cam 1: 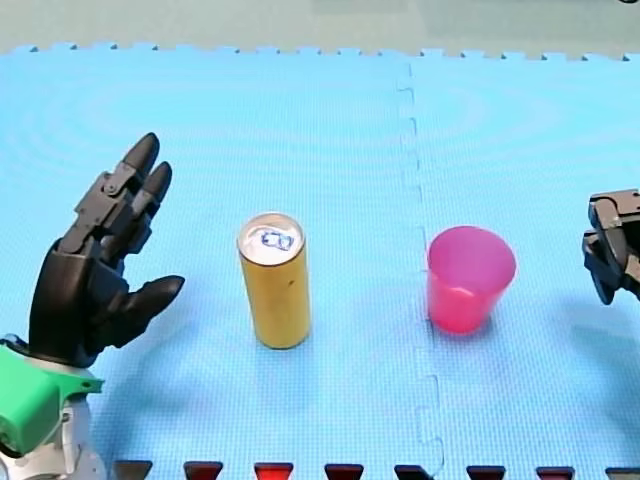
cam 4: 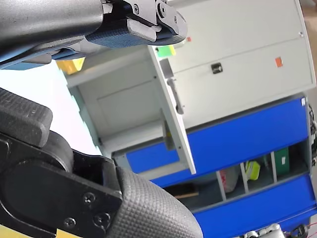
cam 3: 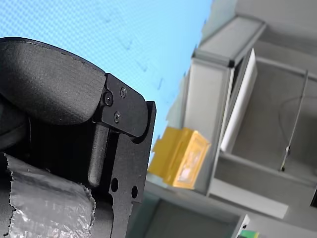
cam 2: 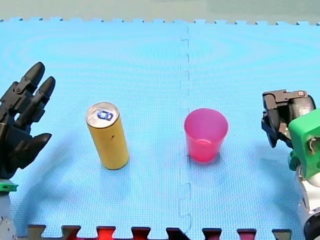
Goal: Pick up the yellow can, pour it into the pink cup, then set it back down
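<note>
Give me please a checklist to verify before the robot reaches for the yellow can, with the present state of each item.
1. The yellow can stands upright on the blue foam mat: ok.
2. The left hand is open, to the left of the can and apart from it: ok.
3. The pink cup stands upright with its mouth up, to the right of the can and not touching it: ok.
4. The right hand is to the right of the cup and apart from it: ok.
5. The can is opened and has liquid to pour: cannot tell.
</note>
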